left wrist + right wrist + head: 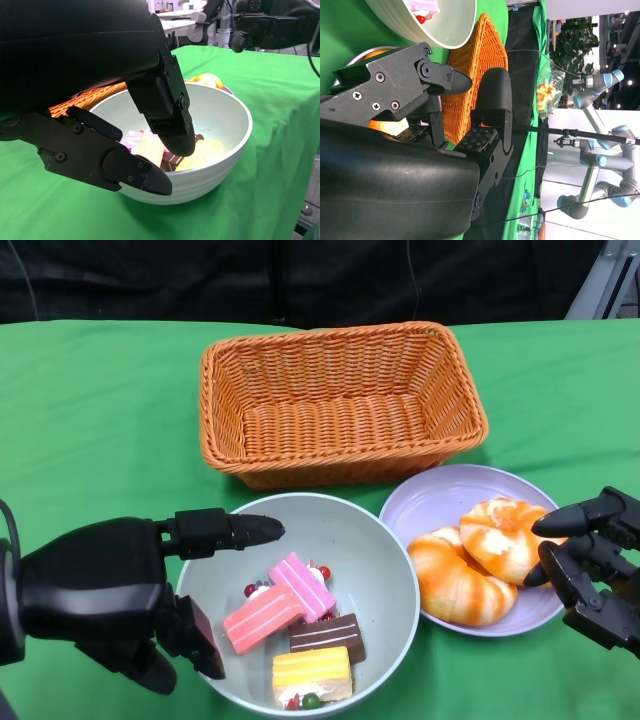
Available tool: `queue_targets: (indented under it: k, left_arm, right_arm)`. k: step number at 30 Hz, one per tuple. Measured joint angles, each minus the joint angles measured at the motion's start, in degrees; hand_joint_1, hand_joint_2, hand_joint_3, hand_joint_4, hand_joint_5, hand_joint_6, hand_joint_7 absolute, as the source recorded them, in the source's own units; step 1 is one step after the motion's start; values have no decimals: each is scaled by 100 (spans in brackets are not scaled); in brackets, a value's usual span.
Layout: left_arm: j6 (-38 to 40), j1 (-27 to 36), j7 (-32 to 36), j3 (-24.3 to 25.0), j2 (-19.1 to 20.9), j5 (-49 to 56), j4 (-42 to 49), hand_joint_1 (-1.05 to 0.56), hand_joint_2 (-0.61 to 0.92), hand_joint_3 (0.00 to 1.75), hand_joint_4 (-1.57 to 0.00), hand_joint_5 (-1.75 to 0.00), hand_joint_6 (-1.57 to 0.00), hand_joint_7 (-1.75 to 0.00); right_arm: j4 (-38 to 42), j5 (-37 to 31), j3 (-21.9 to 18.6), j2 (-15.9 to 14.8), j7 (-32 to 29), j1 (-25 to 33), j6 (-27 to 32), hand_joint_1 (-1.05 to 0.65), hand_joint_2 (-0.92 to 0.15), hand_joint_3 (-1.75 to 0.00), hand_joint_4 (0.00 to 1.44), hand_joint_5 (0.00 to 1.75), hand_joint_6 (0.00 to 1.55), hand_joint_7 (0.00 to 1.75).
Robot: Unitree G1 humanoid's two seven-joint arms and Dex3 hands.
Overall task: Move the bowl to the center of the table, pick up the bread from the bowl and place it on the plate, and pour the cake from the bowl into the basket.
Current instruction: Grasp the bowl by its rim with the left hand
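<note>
1. A pale green bowl [385, 570] sits on the green table [90, 440], near its front edge, holding four small cake pieces [295, 625]: two pink, one brown, one yellow.
2. The left hand [130, 590] is at the bowl's left rim, fingers spread; one finger reaches over the rim and another lies outside the wall. Whether they touch the bowl cannot be told.
3. Two orange striped bread rolls [480, 555] lie on a lilac plate [440, 495], just right of the bowl.
4. The right hand [595, 560] hovers at the plate's right edge, fingers apart, holding nothing.
5. An orange wicker basket [340, 405] stands behind the bowl and plate, nothing in it.
</note>
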Motion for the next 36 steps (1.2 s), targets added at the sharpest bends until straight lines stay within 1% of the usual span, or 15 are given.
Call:
queue_targets:
  k: [1,2,3,5,6,7,10,11,13,15,17,18,21,27,36]
  left_arm:
    - [26,0,106,1,-8,106,0,-36,78,0,-121,-49,-119,-1]
    - [49,0,209,1,-15,215,0,-35,77,0,-107,-81,-120,0]
    - [74,0,315,1,-22,306,0,-34,77,0,-100,-97,-120,0]
    - [127,0,533,-9,-28,506,-3,-32,77,0,-92,-114,-120,0]
    - [171,-1,647,-20,-29,629,-14,-32,77,0,-91,-117,-120,0]
    - [210,-1,756,-35,-30,748,-28,-32,77,0,-90,-116,-119,0]
    - [335,-1,1093,-87,-34,1083,-71,-32,78,0,-95,-103,-119,0]
    - [409,-2,1187,-126,-32,1170,-105,-34,79,0,-98,-83,-115,0]
    - [618,-1,1320,-255,-28,1349,-192,-36,80,0,-103,-68,-114,0]
    - [881,3,1385,-385,-8,1511,-328,-42,80,0,-110,-29,-106,0]
    - [1193,23,1411,-517,28,1619,-510,-45,80,0,-107,-11,-100,0]
    - [1318,34,1421,-579,48,1660,-589,-47,81,0,-105,-7,-96,0]
    - [1633,65,1436,-800,160,1798,-802,-49,82,1,-101,-2,-91,0]
    - [2000,106,1575,-1145,322,1819,-985,-52,82,0,-98,0,-87,0]
    - [2231,225,1575,-1335,617,1700,-1153,-59,81,0,-95,0,-83,0]
  right_arm:
    - [0,-2,0,0,0,1,-31,-7,-69,-67,73,140,78,102]
    - [0,-3,0,0,0,1,-50,-7,-69,-68,72,140,78,102]
    - [0,-3,1,0,0,1,-53,-7,-69,-68,72,140,78,101]
    - [0,-2,3,0,3,3,-53,-6,-69,-70,71,140,77,101]
    - [0,-2,5,0,2,5,-53,-6,-69,-70,71,140,77,101]
    - [-1,-8,8,0,0,7,-53,-6,-69,-70,71,140,77,101]
    - [-11,-29,19,0,-5,10,-53,-6,-68,-70,72,140,77,101]
    - [-16,-30,20,0,-6,12,-53,-5,-68,-71,72,140,77,101]
    - [-26,-30,23,0,-11,12,-53,-4,-67,-72,72,140,77,101]
    - [-38,-30,25,0,-23,14,-53,-5,-67,-73,72,140,77,101]
    - [-50,-30,26,0,-33,16,-53,-5,-67,-73,72,140,77,101]
    - [-63,-31,27,0,-39,17,-53,-5,-67,-73,72,140,77,101]
    - [-124,-31,26,0,-53,18,-53,-5,-66,-74,73,139,78,101]
    - [-184,-18,27,0,-69,24,-34,-6,-66,-72,74,138,80,99]
    - [-185,-2,24,-1,-82,24,-29,-7,-69,-69,73,138,80,97]
